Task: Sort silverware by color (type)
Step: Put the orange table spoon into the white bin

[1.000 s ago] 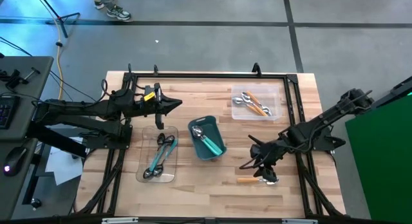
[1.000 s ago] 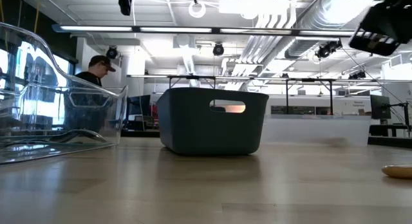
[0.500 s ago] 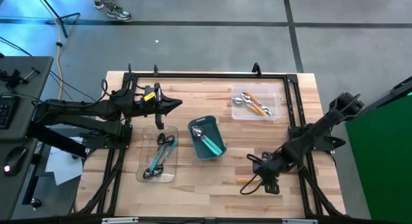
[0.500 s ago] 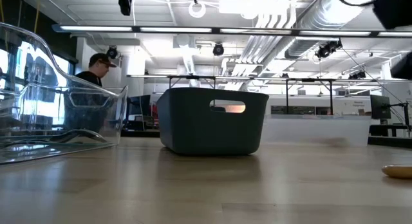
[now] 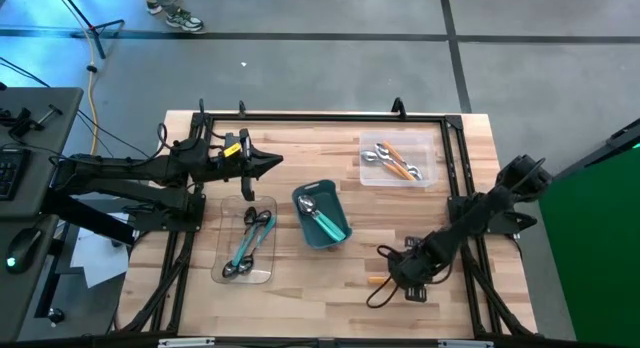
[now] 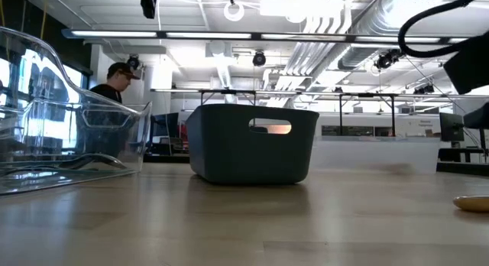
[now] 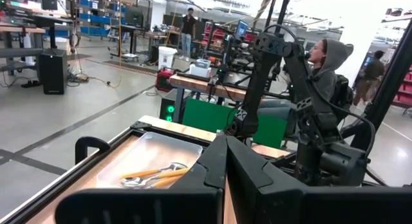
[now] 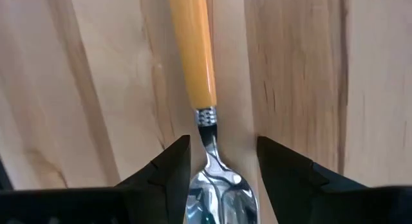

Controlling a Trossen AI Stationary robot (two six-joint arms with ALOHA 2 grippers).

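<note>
The teal rectangular plastic bin (image 5: pixel 321 216) is placed mid-table, spoons inside. A clear plastic tray (image 5: pixel 247 245) is set to its left, another clear plastic tray (image 5: pixel 399 160) far right. An orange-handled metal spoon (image 8: pixel 201 89) is straddled by the right gripper (image 8: pixel 222 161).

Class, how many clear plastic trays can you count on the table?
2: one clear tray at the far right holding orange-handled spoons, and another clear tray left of the teal bin holding teal-handled and dark spoons.

No readable text or labels anywhere; distant shop signage perhaps too blurred.
</note>
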